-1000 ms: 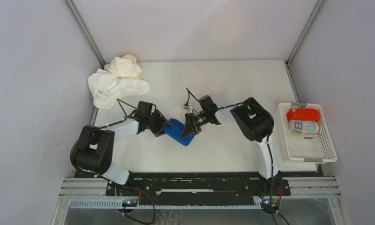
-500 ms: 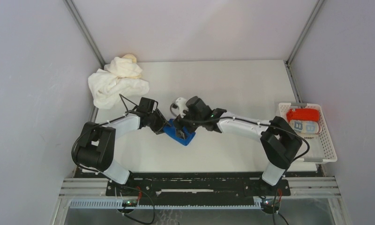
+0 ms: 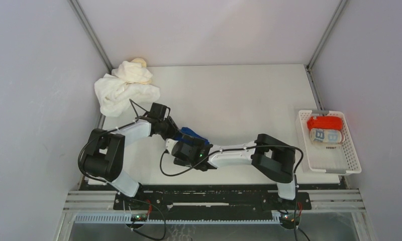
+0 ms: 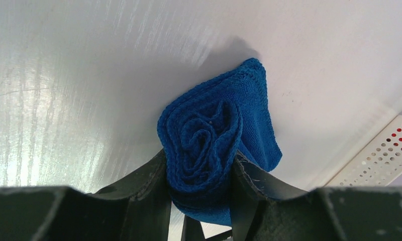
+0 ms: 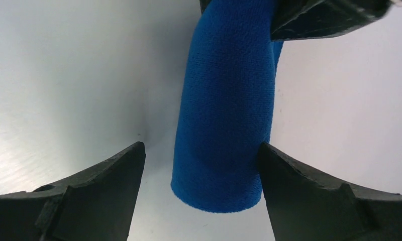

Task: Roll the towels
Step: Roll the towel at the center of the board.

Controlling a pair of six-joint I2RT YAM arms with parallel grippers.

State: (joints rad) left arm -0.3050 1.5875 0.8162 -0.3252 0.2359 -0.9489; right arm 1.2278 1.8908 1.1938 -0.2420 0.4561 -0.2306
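Note:
A royal blue towel [image 3: 191, 134], rolled up, lies on the table left of centre. My left gripper [image 3: 175, 132] is shut on one end of the roll; the left wrist view shows the spiral end [image 4: 209, 145] pinched between both fingers. My right gripper [image 3: 184, 143] is open at the near side of the roll, its fingers standing either side of the towel's free end [image 5: 224, 125] without squeezing it. A heap of white and cream towels [image 3: 124, 88] lies at the far left corner. A red towel [image 3: 323, 122] and a light-blue patterned one [image 3: 325, 135] lie rolled in the basket.
A white slatted plastic basket [image 3: 353, 155] stands at the table's right edge. Grey walls close in the table on the left, right and back. The right arm [image 3: 239, 153] stretches low across the table's near middle.
My right arm has turned its wrist while its gripper stayed at the blue roll, and now lies low along the table. The left gripper has kept its hold on the roll.

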